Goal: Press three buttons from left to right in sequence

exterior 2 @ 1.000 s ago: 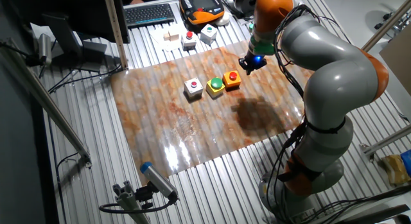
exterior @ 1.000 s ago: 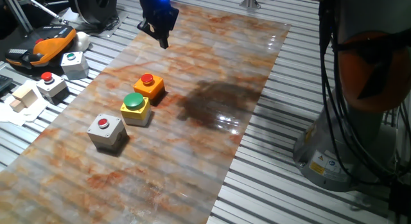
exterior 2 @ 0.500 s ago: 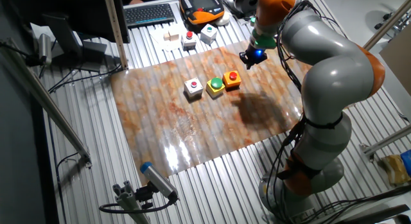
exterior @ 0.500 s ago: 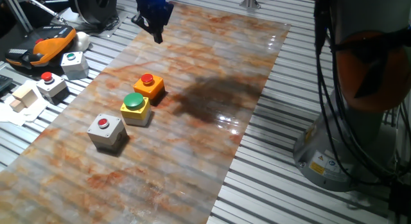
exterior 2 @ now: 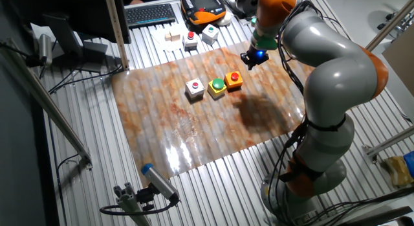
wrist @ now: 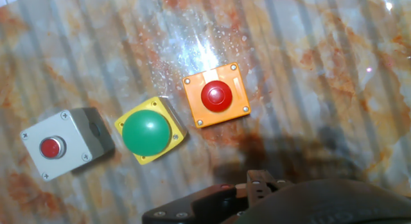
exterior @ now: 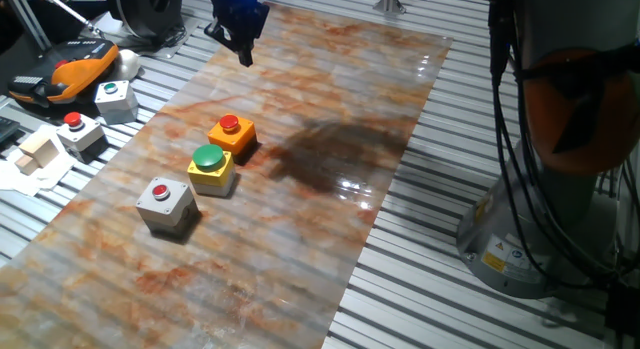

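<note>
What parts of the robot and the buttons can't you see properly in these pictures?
- Pincer fingertips: tiny and dark in both fixed views, and the hand view shows only dark hardware at the bottom edge, so open or shut cannot be told.
- Grey box, yellow box, orange box: seen from above in the hand view, so whether any button is pushed in cannot be told.
- Robot arm: its base is cut off by the bottom edge in the other fixed view.

Bright overhead light is glaring white off the glossy marbled mat (exterior: pixel 300 219), strongest just above the orange box (wrist: pixel 216 95) in the hand view. The arm is casting a soft dark shadow (exterior: pixel 330 154) beside the boxes. All views are staying sharp, with the dark gripper housing (wrist: pixel 270 201) blurring slightly at the hand view's bottom edge.
</note>
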Robot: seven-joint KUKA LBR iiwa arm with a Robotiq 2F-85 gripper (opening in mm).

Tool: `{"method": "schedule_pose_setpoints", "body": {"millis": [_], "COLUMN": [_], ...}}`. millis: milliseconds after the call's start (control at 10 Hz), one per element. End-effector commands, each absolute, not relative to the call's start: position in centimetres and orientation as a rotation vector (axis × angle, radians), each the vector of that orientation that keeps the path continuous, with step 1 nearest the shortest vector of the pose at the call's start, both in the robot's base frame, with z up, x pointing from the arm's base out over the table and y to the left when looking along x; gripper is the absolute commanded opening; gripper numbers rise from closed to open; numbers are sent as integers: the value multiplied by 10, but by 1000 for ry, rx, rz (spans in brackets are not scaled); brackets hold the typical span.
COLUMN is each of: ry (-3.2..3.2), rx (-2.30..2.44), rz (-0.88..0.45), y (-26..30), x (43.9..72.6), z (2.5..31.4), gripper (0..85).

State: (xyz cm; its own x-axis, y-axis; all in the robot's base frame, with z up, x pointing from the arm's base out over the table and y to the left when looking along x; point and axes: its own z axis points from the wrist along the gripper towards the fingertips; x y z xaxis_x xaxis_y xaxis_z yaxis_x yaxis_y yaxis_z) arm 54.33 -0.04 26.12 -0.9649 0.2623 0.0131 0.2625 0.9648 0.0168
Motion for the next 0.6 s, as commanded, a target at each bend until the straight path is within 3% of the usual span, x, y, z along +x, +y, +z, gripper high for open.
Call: {"method": "schedule_pose_setpoints", "body": {"millis": [0,300,500], "ry": [-3117,-3247,-3275], "rx": [-417,-333,-293], "rz": [-25,37,-27], "y": [0,0,0], "x": [543,543,543], "z": [261,261,261], "gripper": [0,0,0]}}
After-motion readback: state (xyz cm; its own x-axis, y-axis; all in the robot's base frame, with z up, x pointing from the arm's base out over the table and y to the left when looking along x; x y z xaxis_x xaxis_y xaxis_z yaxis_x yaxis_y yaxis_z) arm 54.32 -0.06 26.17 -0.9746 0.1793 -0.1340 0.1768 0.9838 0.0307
